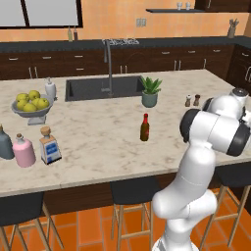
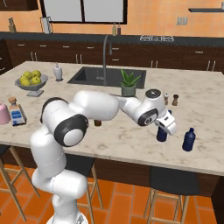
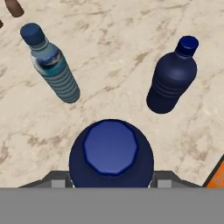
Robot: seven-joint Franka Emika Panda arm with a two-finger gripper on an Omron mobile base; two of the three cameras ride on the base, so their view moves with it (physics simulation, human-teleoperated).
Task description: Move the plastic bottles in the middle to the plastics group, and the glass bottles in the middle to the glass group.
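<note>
Navy bottle [image 3: 111,153] is sitting between the tool [image 3: 111,181]'s fingertips at the bottom of the hand view, cap facing the camera, long axis upright; teal bottle [image 3: 52,65] and blue bottle [image 3: 171,78] are standing above. Right base view: the tool [image 2: 165,127] is gripping it at right centre on the tabletop [image 2: 205,109]. Probably light, stiff and smooth; the body suits gripping. Left base view: brown bottle [image 1: 145,128] is waiting mid-frame.

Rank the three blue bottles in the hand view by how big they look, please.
1. The dark navy bottle between the jaws looks largest, but it sits right under the camera, so nearness inflates it.
2 and 3. The brighter blue bottle looks bigger than the slim teal-blue bottle, in that order.
</note>
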